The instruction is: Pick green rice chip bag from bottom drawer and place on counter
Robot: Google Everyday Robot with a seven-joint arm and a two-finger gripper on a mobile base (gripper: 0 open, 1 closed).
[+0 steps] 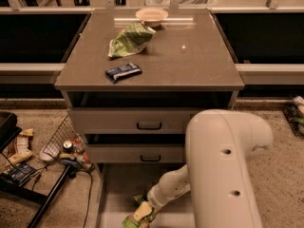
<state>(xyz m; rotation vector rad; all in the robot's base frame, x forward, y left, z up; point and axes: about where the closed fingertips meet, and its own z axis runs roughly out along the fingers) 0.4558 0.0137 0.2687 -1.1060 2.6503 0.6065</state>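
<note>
The gripper is down in the open bottom drawer, below the counter's front edge and left of centre. Whether it grips anything cannot be told. It covers most of the green rice chip bag, which lies on the drawer floor and is cut off by the lower border. Green shows behind and ahead of the gripper, so the bag's long axis seems to run front to back.

Lab: cables and gear litter floor; gripper low in bottom drawer.
</note>
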